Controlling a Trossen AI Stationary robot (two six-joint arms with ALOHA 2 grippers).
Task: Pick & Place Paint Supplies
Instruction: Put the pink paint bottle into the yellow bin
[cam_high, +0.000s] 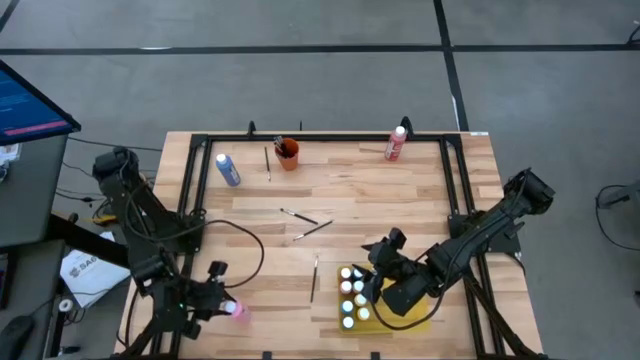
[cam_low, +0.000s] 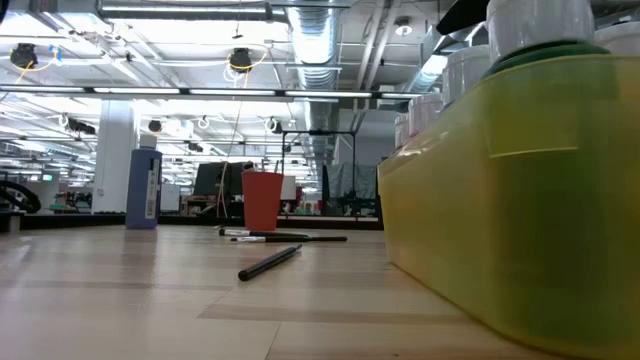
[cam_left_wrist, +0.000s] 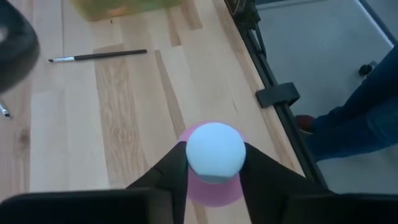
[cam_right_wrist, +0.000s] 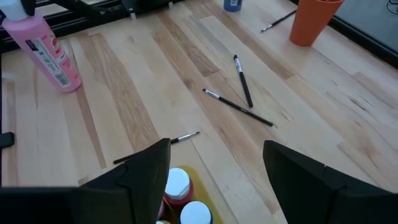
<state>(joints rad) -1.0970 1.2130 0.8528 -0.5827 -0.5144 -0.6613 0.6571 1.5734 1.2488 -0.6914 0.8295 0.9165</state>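
A small pink paint bottle (cam_high: 238, 311) with a white cap stands near the table's near-left corner, and my left gripper (cam_high: 224, 306) is shut on it. My right gripper (cam_right_wrist: 217, 180) hangs open above the yellow tray (cam_high: 392, 322), which holds several white-capped bottles (cam_high: 352, 295). One thin brush (cam_high: 314, 278) lies left of the tray, and two more (cam_high: 304, 222) lie mid-table. A blue bottle (cam_high: 228, 170) stands at the far left. A tall pink bottle (cam_high: 396, 143) stands at the far edge. My left gripper pinches the pink bottle's white cap (cam_left_wrist: 214, 152) between its two fingers (cam_left_wrist: 176, 169), one on each side. The fingers slant down onto it from above. The bottle stands upright on the table, its pink body (cam_left_wrist: 214, 191) showing under the cap.
An orange cup (cam_high: 288, 153) with a brush in it stands at the far edge, and another brush (cam_high: 267, 160) lies beside it. A black frame rail (cam_left_wrist: 261, 62) runs along the table edge close to the pink bottle. A person's leg (cam_left_wrist: 360, 118) shows beyond that edge.
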